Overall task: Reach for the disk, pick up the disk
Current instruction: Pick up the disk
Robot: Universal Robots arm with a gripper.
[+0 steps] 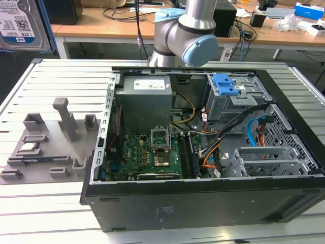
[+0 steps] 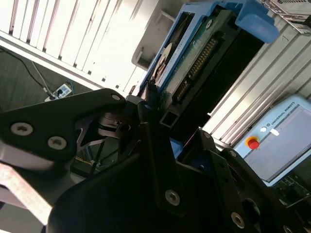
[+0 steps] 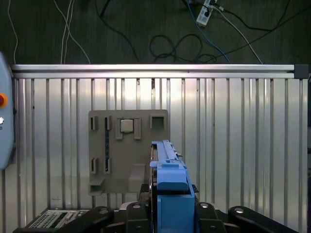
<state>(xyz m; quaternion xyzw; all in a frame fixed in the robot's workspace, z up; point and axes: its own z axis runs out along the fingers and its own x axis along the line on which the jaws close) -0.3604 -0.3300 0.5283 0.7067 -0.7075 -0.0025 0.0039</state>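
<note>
At the exterior view's far upper left we see the disk [image 1: 18,23], label facing us, then the grey fixture plate [image 1: 51,152] on the slatted table [image 1: 61,76] and the open computer case [image 1: 203,208] to its right, while in the first wrist view our gripper [image 3: 171,211] clamps the disk [image 3: 170,170] edge-on between its fingers [image 3: 132,209].

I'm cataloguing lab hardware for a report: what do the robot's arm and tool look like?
The arm is made of round silver-grey metal segments, with a light blue cap on its joint. The tool is black, built of flat angular link plates fastened with silver screws.
</note>
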